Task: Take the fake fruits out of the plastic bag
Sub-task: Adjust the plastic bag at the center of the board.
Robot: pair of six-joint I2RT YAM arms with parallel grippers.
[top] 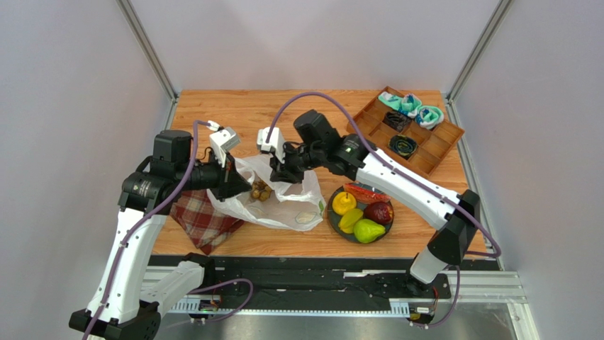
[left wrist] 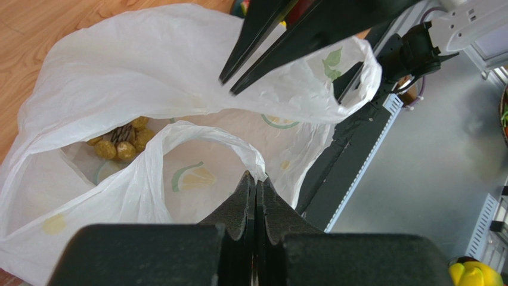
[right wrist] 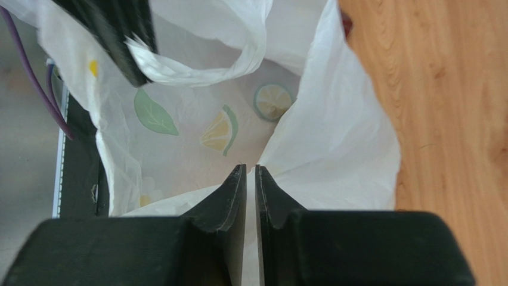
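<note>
The white plastic bag (top: 291, 205) lies open in the middle of the table. The brown grape bunch (top: 260, 191) lies inside it and also shows in the left wrist view (left wrist: 122, 143). My left gripper (top: 237, 185) is shut on the bag's handle loop (left wrist: 238, 152), and my right gripper (top: 281, 173) is empty, slightly open above the bag. Only the left one holds the bag. A dark plate (top: 330, 214) right of the bag holds the yellow starfruit (top: 344, 203), watermelon slice (top: 365, 191), apple (top: 379, 212), mango (top: 349, 220) and pear (top: 368, 230).
A red plaid cloth (top: 202, 219) lies under the bag's left side at the front left. A wooden divided tray (top: 418, 138) with teal rolled socks (top: 411, 106) stands at the back right. The table's near edge is just below the plate.
</note>
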